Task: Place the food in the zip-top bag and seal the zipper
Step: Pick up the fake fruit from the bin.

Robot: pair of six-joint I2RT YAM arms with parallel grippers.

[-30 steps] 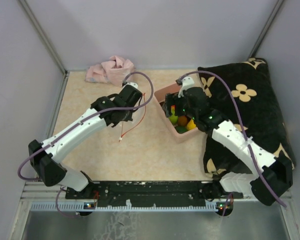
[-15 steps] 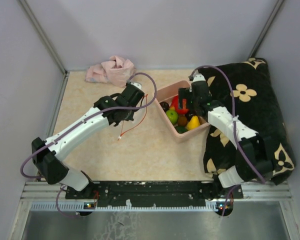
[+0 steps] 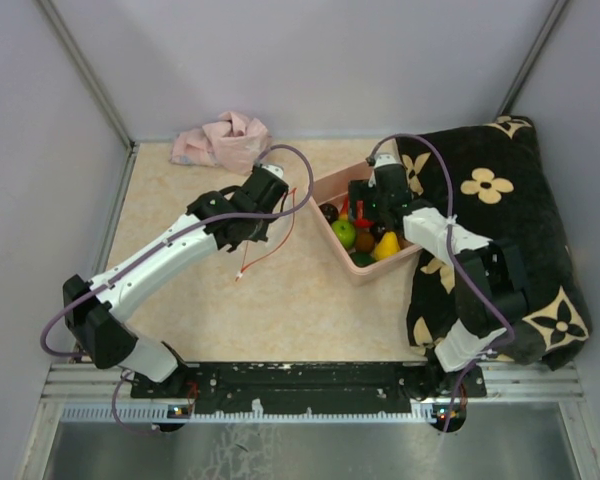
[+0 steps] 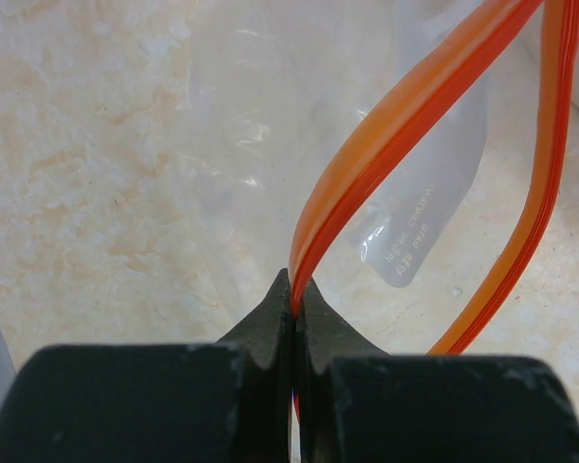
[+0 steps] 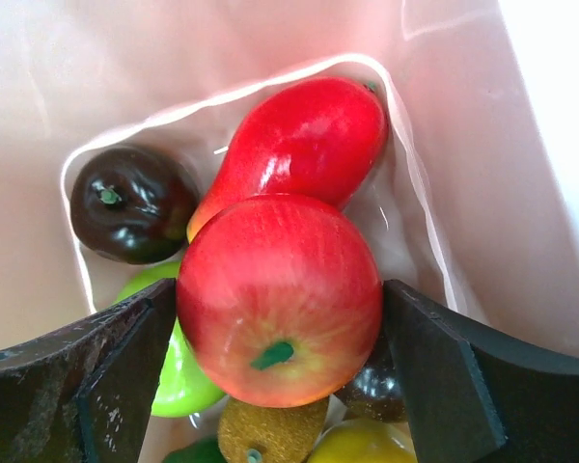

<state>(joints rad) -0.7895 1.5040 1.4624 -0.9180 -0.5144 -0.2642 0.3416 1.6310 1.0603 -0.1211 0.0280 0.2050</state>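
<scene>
My left gripper [image 4: 294, 294] is shut on the red-orange zipper [image 4: 396, 125] of the clear zip-top bag [image 4: 261, 145] and holds it well above the table; the mouth gapes in a loop. In the top view this gripper [image 3: 272, 222] is left of the pink tub, with the zipper [image 3: 265, 258] trailing down. My right gripper [image 5: 280, 289] is inside the tub, its fingers [image 5: 125, 376] against both sides of a red apple [image 5: 280, 318]. Below it lie a red pear [image 5: 309, 135], a dark purple ball [image 5: 130, 203], a green apple [image 5: 159, 381] and brown and yellow pieces.
The pink tub [image 3: 325, 187] stands at the middle right, against a black flowered cushion [image 3: 500, 200] that fills the right side. A pink cloth [image 3: 220, 140] lies at the back left. Grey walls close the table on three sides.
The right arm has reached down, and its gripper has gone lower into the tub. The left gripper has edged slightly right with the zipper.
</scene>
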